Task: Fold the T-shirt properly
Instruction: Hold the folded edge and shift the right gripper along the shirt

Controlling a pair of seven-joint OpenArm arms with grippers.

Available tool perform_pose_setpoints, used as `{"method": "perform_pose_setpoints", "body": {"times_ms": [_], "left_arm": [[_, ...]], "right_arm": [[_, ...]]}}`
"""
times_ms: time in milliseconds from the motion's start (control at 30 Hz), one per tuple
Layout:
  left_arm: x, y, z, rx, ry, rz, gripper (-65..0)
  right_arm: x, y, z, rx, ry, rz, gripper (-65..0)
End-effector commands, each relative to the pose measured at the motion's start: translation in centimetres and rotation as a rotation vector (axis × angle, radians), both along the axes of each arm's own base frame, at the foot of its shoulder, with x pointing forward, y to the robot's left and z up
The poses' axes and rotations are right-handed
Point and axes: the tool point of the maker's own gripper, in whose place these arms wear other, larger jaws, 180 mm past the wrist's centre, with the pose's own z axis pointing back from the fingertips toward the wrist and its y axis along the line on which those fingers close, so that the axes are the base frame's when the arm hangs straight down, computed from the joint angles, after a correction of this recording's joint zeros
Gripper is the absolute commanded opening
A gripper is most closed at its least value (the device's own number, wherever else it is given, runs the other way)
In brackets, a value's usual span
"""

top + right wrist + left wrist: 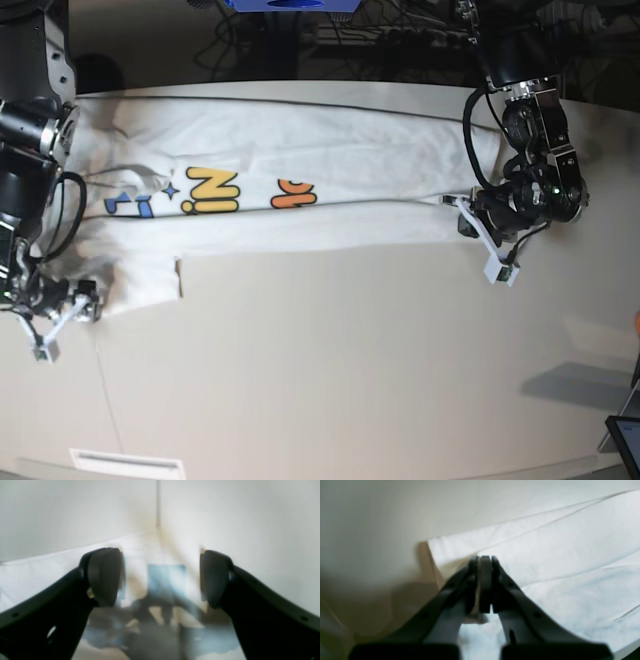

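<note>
The left gripper [485,562] has its dark fingers pressed together, pinching a fold of the white T-shirt [557,562] at the cloth's edge. The wrinkled shirt spreads rightward over the pale table [395,512].

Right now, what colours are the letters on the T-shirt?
Yellow, orange and blue, printed on the white T-shirt. The base view shows them best.
</note>
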Motion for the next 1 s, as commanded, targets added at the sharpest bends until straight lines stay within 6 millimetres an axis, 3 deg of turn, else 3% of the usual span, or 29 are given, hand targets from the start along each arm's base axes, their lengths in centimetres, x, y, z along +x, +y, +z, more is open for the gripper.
{"method": "perform_pose_setpoints", "body": {"times_ms": [0,200,367,767,967], "left_arm": [[0.9,0.2,1.2,0.006,-0.043,-0.007,-65.0],[0.8,0.3,1.1,0.007,-0.042,-0.007,-65.0],[0.9,0.3,1.2,0.006,-0.044,-0.007,-65.0],[0.9,0.3,1.2,0.006,-0.044,-0.007,-65.0],[0.9,0.3,1.2,0.006,-0.042,-0.007,-65.0]], "right_arm": [[1.7,-0.5,1.7,-0.003,-0.069,-0.023,-16.5],[1.2,0.2,-1.0,0.037,-0.038,-0.083,-16.2],[1.0,0.3,-1.3,0.042,-0.029,-0.084,-17.3],[0.4,0.3,-1.8,0.042,0.012,-0.086,-65.0],[0.7,0.1,-1.0,0.035,0.001,-0.082,-64.7]]}}
